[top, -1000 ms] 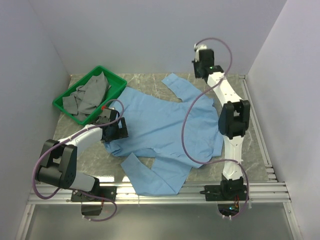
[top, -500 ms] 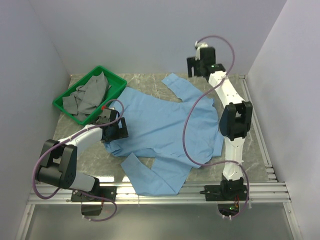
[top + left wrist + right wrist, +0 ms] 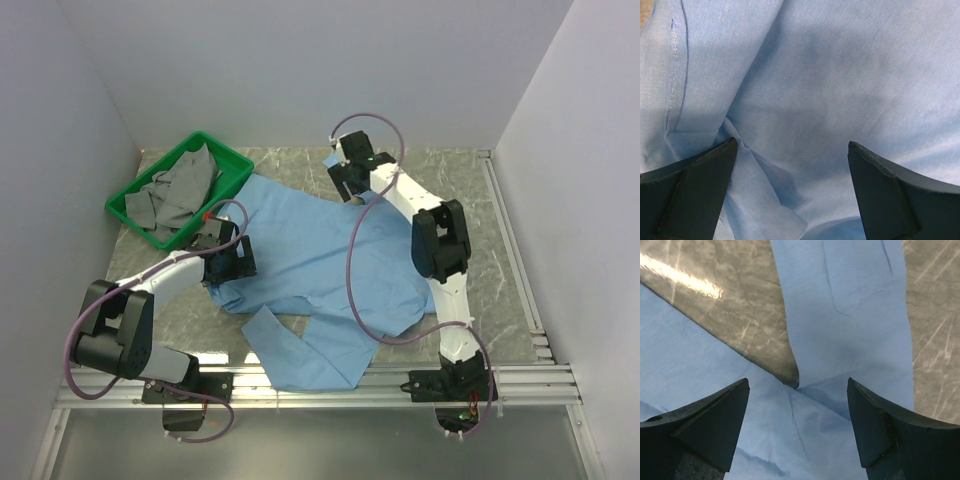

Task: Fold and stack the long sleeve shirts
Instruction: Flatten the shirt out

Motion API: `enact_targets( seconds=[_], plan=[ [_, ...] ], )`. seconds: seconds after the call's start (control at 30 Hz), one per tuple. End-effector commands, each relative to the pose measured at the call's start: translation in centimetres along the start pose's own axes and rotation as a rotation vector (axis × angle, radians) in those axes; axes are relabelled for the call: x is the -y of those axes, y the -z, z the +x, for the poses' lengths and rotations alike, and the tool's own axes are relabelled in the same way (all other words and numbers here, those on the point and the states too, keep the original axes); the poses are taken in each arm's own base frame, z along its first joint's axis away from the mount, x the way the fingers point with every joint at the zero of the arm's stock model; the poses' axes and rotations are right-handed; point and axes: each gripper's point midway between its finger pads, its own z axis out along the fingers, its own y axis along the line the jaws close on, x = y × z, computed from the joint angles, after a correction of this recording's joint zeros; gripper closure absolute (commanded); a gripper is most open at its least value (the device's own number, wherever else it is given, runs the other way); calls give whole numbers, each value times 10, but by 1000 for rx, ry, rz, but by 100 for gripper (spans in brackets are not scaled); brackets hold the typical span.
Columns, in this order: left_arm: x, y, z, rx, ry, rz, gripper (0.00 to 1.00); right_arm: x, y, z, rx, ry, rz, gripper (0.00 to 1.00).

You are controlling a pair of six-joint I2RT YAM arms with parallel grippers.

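The right gripper [image 3: 347, 186] has swung in over the sleeve [image 3: 860, 315] at twelve o'clock of the light blue shirt [image 3: 310, 255], its jaws newly apart like those of the left gripper [image 3: 232, 262], probably ready to fold.

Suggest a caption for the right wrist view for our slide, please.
Open fingers of the right gripper hover over the light blue shirt where sleeve meets body, grey marbled table beneath.

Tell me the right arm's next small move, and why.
Probably lower the right tool and close it on the sleeve. Its jaws are open over where that sleeve joins the shirt, and the sleeve lies spread flat on the table, not yet folded in.
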Motion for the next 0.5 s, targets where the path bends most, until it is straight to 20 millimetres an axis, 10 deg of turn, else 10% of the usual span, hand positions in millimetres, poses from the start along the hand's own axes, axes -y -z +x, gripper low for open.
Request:
enact_targets(
  seconds=[0.0, 0.47],
  plan=[
    [7, 6, -6, 29, 1, 36, 1, 17, -8, 14, -67, 110, 137, 15],
    [5, 5, -4, 22, 0, 30, 1, 19, -37, 21, -109, 189, 226, 23]
  ],
)
